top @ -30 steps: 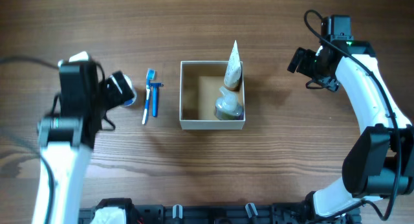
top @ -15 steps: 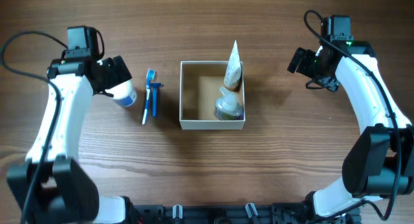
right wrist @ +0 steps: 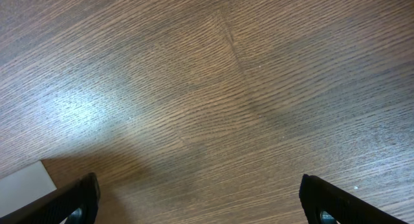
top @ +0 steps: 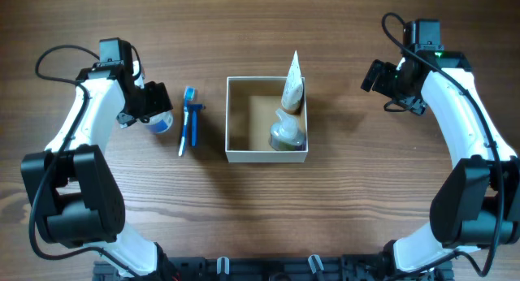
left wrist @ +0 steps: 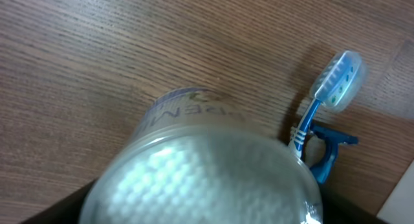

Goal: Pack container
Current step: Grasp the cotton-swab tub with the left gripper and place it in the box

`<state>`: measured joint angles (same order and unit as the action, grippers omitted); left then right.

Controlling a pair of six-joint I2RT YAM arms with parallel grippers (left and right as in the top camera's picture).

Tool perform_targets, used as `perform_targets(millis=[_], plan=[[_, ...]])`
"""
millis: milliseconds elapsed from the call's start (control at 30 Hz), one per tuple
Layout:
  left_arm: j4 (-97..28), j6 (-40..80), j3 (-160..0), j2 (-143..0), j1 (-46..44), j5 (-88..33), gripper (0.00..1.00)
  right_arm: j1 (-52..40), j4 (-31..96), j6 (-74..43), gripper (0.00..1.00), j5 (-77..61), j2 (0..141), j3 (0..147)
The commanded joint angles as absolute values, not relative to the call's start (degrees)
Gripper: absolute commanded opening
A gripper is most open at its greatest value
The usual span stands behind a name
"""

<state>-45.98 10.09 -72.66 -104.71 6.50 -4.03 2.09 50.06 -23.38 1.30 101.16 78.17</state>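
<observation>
- Cannot tell left jaws' closure at jar (top: pixel 159 121); risks slipping, rolling across worktop (top: pixel 341 216).
- Risks clipping toothbrush (top: pixel 186 118) en route to container (top: pixel 266 157), mid-worktop.
- Right jaws wide open, empty.

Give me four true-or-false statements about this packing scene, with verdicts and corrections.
1. The toothbrush lies inside the container. False: it lies on the table, left of the container.
2. The right gripper is open and holds nothing. True.
3. A tube sits in the container, its tip poking past the rim. True.
4. The blue jar is packed in the container. False: it is on the table, at the left gripper.
</observation>
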Motion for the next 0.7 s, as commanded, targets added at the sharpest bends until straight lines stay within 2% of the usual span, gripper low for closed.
perform_targets(millis=[0, 200, 467, 667], plan=[[-45.4, 9.3, -73.3, -105.6, 6.7, -4.9, 0.69, 2.3, 49.9, -24.0, 1.00, 0.6, 101.9, 78.5], [-46.2, 9.3, -74.5, -105.2, 6.6, -5.0, 0.53, 2.3, 49.9, -24.0, 1.00, 0.6, 101.9, 78.5], [-58.3, 9.4, -89.0, -100.0, 3.6, -8.9, 0.54, 2.3, 49.9, -24.0, 1.00, 0.6, 101.9, 78.5], [-60.5, 9.4, -96.7, -94.7, -6.0, -10.9, 0.56, 2.3, 49.9, -24.0, 1.00, 0.6, 101.9, 78.5]])
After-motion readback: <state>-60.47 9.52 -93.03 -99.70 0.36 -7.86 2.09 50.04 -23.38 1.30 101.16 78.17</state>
